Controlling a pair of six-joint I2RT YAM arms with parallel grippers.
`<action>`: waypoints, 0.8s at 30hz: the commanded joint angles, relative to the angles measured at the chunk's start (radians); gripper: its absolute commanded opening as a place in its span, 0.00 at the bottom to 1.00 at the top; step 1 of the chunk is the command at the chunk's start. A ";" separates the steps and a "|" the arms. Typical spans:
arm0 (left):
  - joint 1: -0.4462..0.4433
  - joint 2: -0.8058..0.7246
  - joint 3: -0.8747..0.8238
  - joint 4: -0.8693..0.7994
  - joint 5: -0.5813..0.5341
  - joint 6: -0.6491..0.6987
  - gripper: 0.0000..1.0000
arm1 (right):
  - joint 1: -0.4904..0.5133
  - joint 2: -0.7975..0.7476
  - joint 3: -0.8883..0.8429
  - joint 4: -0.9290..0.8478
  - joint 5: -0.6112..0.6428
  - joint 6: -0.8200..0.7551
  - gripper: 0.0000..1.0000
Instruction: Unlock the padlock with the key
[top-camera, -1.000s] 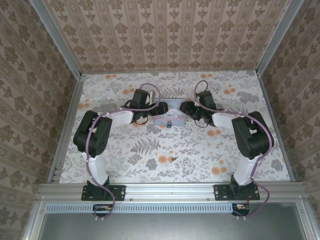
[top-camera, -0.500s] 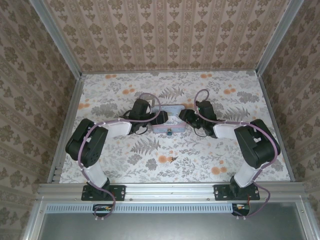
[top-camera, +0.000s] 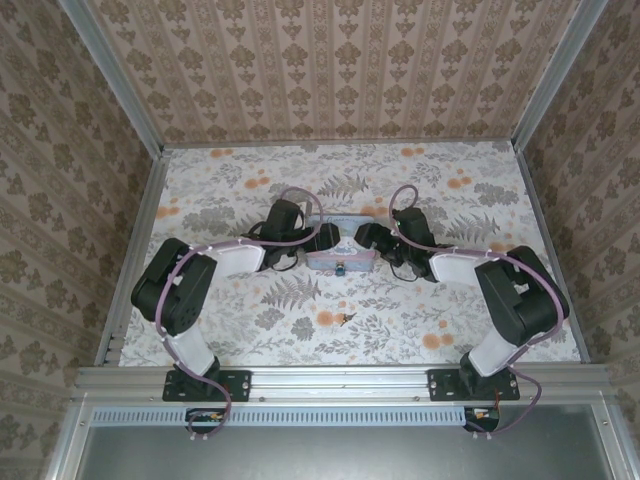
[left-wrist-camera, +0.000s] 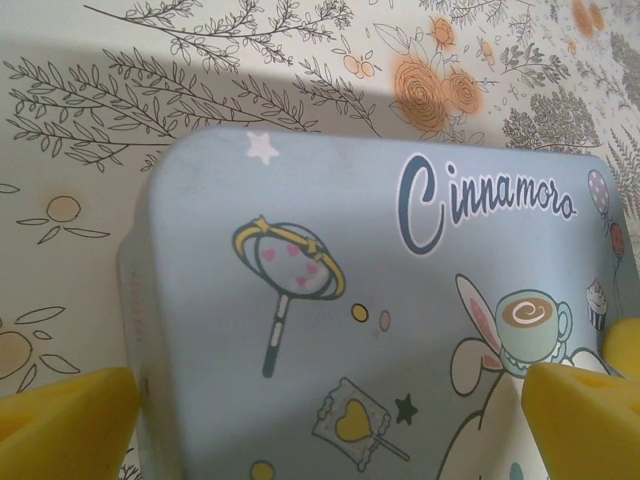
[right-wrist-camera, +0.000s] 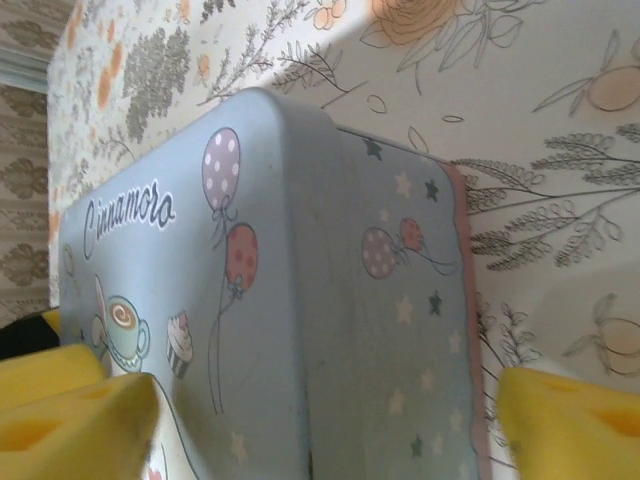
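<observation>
1. Flowered paper in grey and orange covers the desk (top-camera: 220, 185), and patterned wallpaper (top-camera: 330, 70) lines the walls on the left, right and far sides.
2. Near the middle of the desk lies a pale blue cartoon tin (top-camera: 340, 245), with one arm reaching in to it from the left and the other from the right.
3. The padlock (top-camera: 340, 268) sits at the near edge of the tin. It is too small to tell whether it touches the tin or lies just beside it. It is between the two grippers and a little nearer than both.
4. The key (top-camera: 347, 319) lies on the bare desk nearer still, almost straight in front of the padlock and well apart from both grippers.
5. The left gripper (top-camera: 323, 238) is at the tin's left end. In the left wrist view its yellow pads (left-wrist-camera: 65, 420) are spread wide, one off the tin's side and the other over the lid. It pinches nothing.
6. The right gripper (top-camera: 363, 238) is at the tin's right end. Its foam fingers (right-wrist-camera: 75, 415) are also spread wide, with the end of the tin between them. I cannot tell whether either touches the tin.
</observation>
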 joint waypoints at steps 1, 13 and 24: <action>0.036 -0.051 -0.021 -0.001 0.035 -0.026 1.00 | -0.032 -0.079 0.008 -0.119 0.032 -0.073 0.99; 0.138 -0.296 -0.097 -0.093 0.028 0.021 1.00 | -0.184 -0.356 0.026 -0.288 0.002 -0.224 1.00; 0.137 -0.580 -0.163 -0.303 -0.058 0.055 1.00 | -0.183 -0.461 0.021 -0.445 -0.137 -0.387 0.99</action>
